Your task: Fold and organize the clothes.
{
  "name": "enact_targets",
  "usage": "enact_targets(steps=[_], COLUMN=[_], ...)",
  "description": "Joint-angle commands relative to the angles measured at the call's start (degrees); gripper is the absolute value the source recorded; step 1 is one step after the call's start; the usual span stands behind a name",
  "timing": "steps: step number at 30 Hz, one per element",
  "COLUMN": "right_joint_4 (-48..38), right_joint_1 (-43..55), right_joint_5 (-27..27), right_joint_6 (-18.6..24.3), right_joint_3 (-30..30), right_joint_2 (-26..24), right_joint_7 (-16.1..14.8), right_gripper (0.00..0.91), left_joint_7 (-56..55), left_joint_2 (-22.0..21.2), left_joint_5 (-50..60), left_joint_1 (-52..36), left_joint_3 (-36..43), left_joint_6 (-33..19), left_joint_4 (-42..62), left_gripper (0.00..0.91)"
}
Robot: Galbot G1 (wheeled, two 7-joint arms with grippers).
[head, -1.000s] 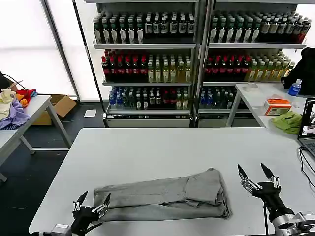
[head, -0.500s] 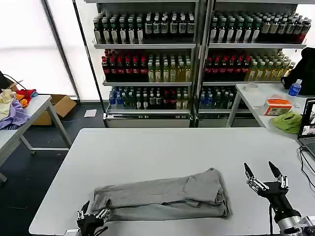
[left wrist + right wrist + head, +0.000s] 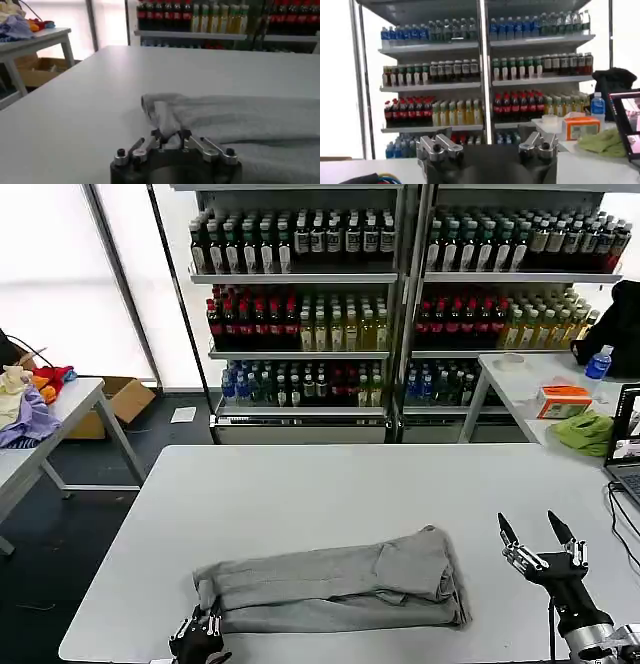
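At the far left stands a side table heaped with lavender and red fabrics, well apart from the white work table; dark floor lies open between them. The work table's left half is bare from its left edge in to the clothes, and the whole far half up to the back edge is bare too.

The left gripper sits at the near edge of the table, low in the head view, right at the near-left corner of the folded grey shirt. In the left wrist view its fingers are drawn together on the shirt's rolled corner — pinching the cloth.

The shirt lies flat as 1 long folded band running left to right across the near middle of the table, its right end bunched and a little thicker, its near side close to the table's front edge.

To its right a strip of bare tabletop separates it from the right gripper, which is raised off the surface with its 2 fingers spread apart, holding nothing and clear of the cloth. Behind it the table's right edge meets a laptop, and a lime-green cloth rests on the next table back.
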Motion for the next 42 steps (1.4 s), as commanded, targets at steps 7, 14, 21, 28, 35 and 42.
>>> enact_targets(steps=[7,14,21,28,35,42], right_joint_4=[1.13,1.49,1.37,3.29,4.15,5.83], right_joint_1=[0.29,0.7,0.62,0.68,-0.31,-2.03], right_joint_5=[3.69,4.68,4.9,5.34,5.73,5.72], right_joint_6=[-1.84,-2.49,-2.62,-3.59,-3.89,-3.92], right_joint_3=[0.37,0.44,0.3,-0.35,-0.01,1.12], right_joint_2=[-0.48,-0.69,-1.12,-1.15,-0.45,0.24], right_joint_7=[1.27,1.75,1.87,2.55,2.71,2.68], right_gripper=[0.907,0.907,0.907,0.907,0.907,0.907], left_joint_7=[5.19,8.79,11.5,13.55,11.2,5.57], left_joint_2=[1.94,7.5,12.97,15.16,16.83,23.75], left_joint_5=[-7.92,-16.42,-21.3,-16.53,-13.13,-10.16], left_joint_1=[-3.79,-5.3,-6.34,-6.15,-2.56,-9.17], left_joint_3=[-8.94,-25.18,-38.89,-42.08,-21.62,6.85], left_joint_6=[3.7,5.25,6.53,6.48,5.71,6.42], left_joint_4=[-1.21,-2.57,1.8,-1.21,-15.97,-16.15], left_gripper=[0.01,0.01,0.01,0.01,0.01,0.01])
